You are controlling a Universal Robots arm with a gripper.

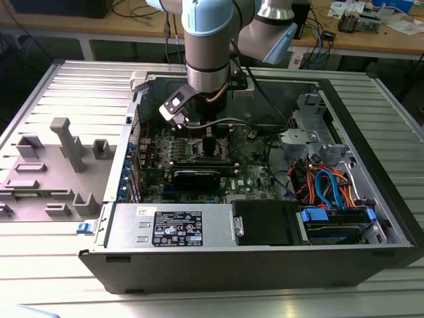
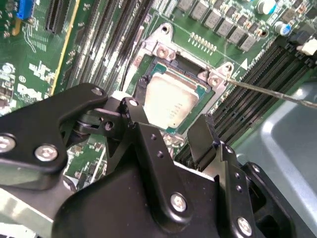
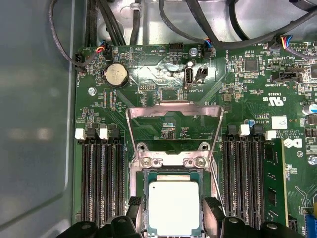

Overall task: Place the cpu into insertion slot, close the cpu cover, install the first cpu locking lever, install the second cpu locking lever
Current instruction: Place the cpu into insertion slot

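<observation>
Gripper [image 3: 174, 215] is open: its two black fingers [image 3: 214, 210] are spread wider than the chip, one on each side of it, and nothing is clamped. The cpu [image 3: 174, 201] lies flat in the insertion slot [image 3: 171, 174], silver top up, directly between the fingertips and just below them. Whether the pads touch the socket rim can't be told. The second wrist view agrees: gripper [image 2: 166, 116] straddles the cpu [image 2: 171, 101], with a gap on both flanks. The cpu cover [image 3: 173, 110] is not closed. It is swung back on its hinge and sits beyond the fingertips, past the far edge of the slot, leaving the chip uncovered. A thin metal rod [image 2: 267, 91] runs out from a socket corner, outboard of one finger and apart from it. Memory slots [image 3: 101, 183] flank the socket outside both fingers. A coin cell [image 3: 115, 74] sits further out, beyond the open cover. In the exterior view the arm [image 1: 209, 46] points straight down into the open computer case [image 1: 199, 271], with the gripper [image 1: 209, 140] low over the motherboard [image 1: 255, 173].
</observation>
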